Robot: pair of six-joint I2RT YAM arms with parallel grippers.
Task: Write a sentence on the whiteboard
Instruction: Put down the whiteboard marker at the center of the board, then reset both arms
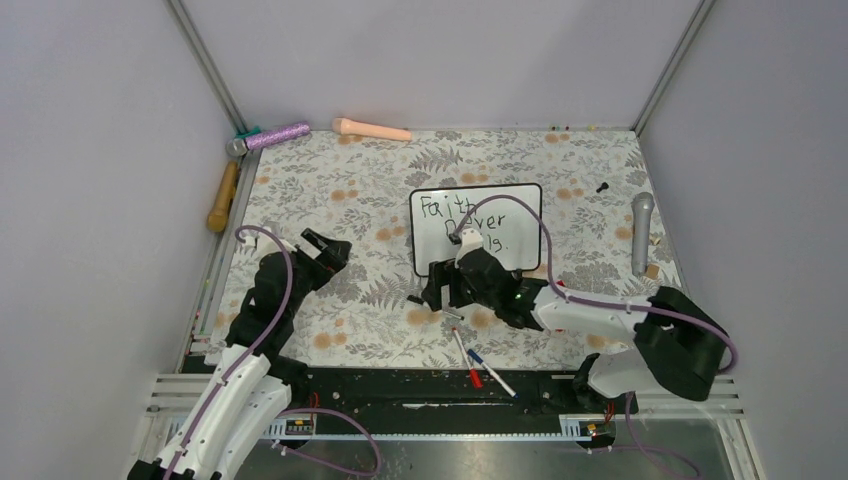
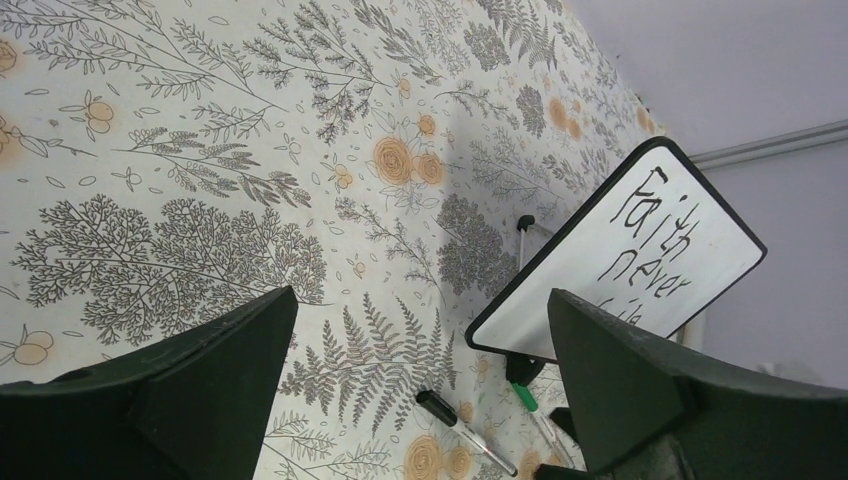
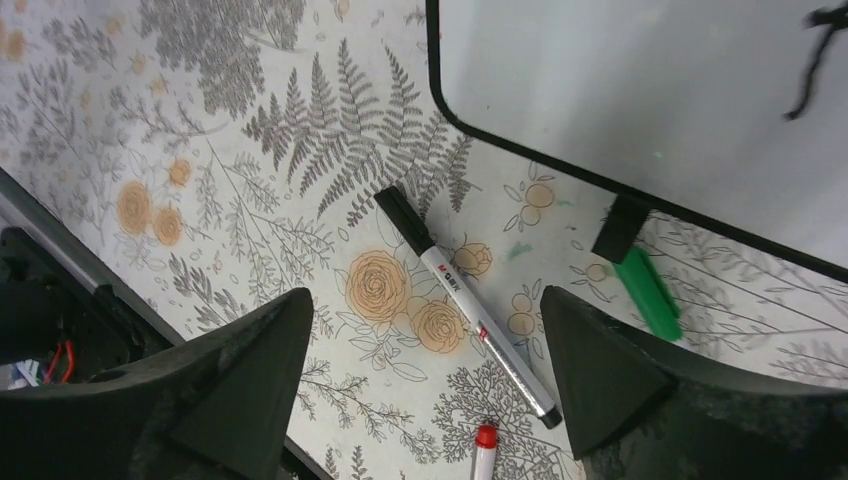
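Note:
The whiteboard (image 1: 525, 205) stands on the flowered cloth at mid-table. The sentence (image 1: 462, 217) reads "Faith never" with a third line partly hidden by my right arm. The board (image 2: 560, 315) and its words (image 2: 648, 245) also show in the left wrist view. My right gripper (image 1: 440, 287) is open and empty, low in front of the board's near edge (image 3: 640, 90). Below its jaws lies a black-capped marker (image 3: 465, 305), with a green marker (image 3: 648, 293) beside the board's foot. My left gripper (image 1: 325, 253) is open and empty, left of the board.
A red-capped marker (image 1: 466, 360) and a blue-capped marker (image 1: 490, 372) lie near the front rail. A purple microphone (image 1: 277, 134), a peach handle (image 1: 372, 128), a wooden handle (image 1: 223, 197) and a grey microphone (image 1: 641, 232) lie along the edges.

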